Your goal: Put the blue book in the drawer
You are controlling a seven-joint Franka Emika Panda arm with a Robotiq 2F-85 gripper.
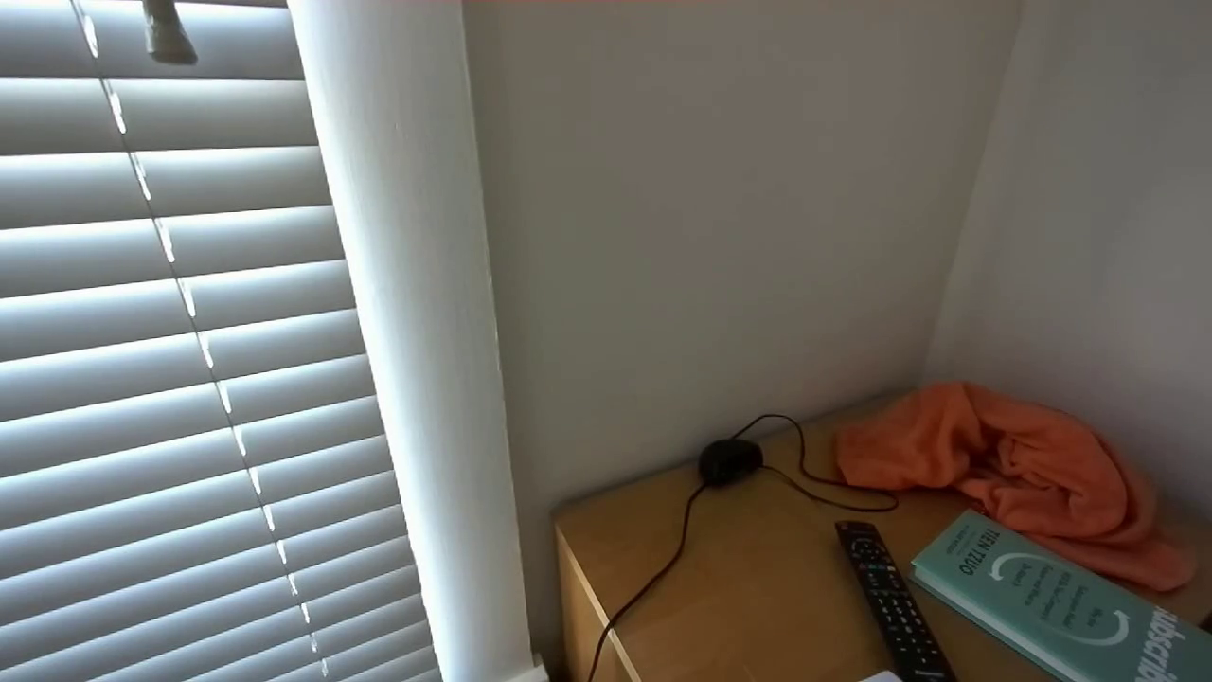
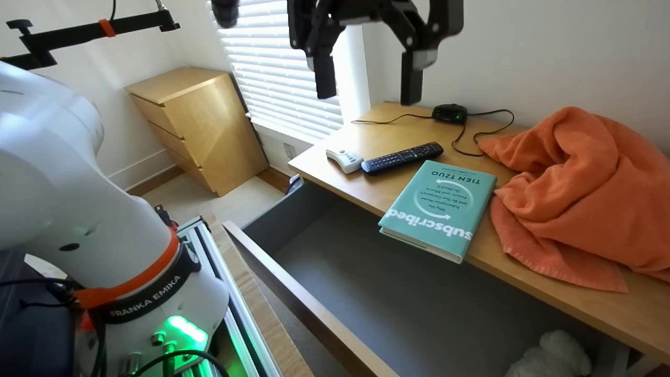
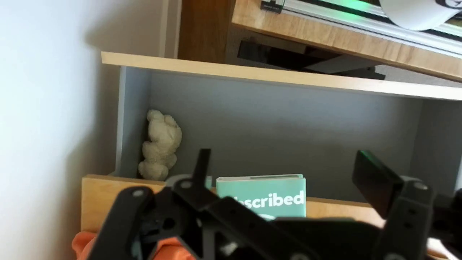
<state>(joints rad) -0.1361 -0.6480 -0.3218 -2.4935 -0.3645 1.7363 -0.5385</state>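
Note:
The blue book has a blue-green cover lettered "subscribed". It lies flat on the wooden dresser top in both exterior views (image 1: 1070, 597) (image 2: 439, 207), its near end jutting slightly over the open drawer. In the wrist view the book (image 3: 261, 196) is partly hidden by the gripper. The drawer (image 2: 366, 272) is pulled out and grey inside; it also shows in the wrist view (image 3: 288, 119). My gripper (image 2: 369, 89) is open and empty, raised above the dresser and apart from the book. In the wrist view its fingers (image 3: 287, 169) are wide apart.
A black remote (image 2: 403, 157) and a white controller (image 2: 345, 159) lie beside the book. An orange cloth (image 2: 591, 199) is heaped on its other side. A black puck with a cable (image 2: 450, 113) sits near the wall. A white plush toy (image 3: 161, 144) lies at one drawer end.

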